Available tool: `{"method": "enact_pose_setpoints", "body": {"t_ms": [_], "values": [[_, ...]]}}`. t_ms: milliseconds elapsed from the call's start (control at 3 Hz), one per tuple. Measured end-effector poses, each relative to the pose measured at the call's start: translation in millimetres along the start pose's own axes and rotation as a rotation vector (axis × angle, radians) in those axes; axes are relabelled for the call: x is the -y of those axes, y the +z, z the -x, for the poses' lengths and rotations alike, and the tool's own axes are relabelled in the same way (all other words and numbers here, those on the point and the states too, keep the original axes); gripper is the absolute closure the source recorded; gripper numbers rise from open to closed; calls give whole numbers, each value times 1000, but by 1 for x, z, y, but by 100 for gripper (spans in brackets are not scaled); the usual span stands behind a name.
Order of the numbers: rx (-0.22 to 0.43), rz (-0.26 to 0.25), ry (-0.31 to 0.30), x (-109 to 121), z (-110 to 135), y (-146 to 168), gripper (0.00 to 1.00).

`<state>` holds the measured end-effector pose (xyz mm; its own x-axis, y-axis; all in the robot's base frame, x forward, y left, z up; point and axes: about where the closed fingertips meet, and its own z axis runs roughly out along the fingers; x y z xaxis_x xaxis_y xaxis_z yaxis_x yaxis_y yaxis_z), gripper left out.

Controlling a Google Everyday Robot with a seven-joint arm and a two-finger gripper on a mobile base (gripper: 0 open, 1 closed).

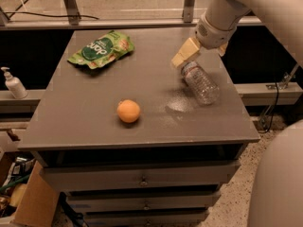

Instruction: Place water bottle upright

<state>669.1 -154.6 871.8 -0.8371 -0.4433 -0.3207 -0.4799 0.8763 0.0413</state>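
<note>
A grey cabinet top (85, 103) is occupying most of the view, with drawers (142, 178) showing beneath its near edge. A metal-framed rail (142, 22) is running behind it, and speckled flooring (232, 207) is showing beside the cabinet base.

The gripper (186, 56), tan-tipped on a white arm (222, 13), is hanging over the far right part of the top. It is open and gripping nothing.

The water bottle (202, 83) is lying on its side directly below the gripper – its neck end is sitting under the tan tip, and its clear ribbed body is slanting away toward the near right corner. Whether the two are touching cannot be told. A pale sheen (177, 103) is showing on the top just nearward of the bottle.

An orange (128, 111) is sitting well apart from the gripper, nearer the front edge and off to the view's left. A green snack bag (100, 48) is lying flat farther left at about the gripper's depth. Beyond the cabinet's left edge, a white pump dispenser (13, 83) is standing on a low ledge, and a cardboard box (28, 207) is sitting on the floor below it. Neither the orange nor the bag is lying between the gripper and the bottle – both are sitting well apart from them.
</note>
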Motion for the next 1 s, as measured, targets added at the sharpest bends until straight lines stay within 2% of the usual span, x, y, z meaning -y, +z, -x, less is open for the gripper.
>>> {"method": "enact_pose_setpoints", "body": {"t_ms": [333,667,1000], "values": [[-22,-28,38,-13,19,26,0],[-23,-28,38,-13,19,26,0],[-51,-48,77,1,14,35,0]]}}
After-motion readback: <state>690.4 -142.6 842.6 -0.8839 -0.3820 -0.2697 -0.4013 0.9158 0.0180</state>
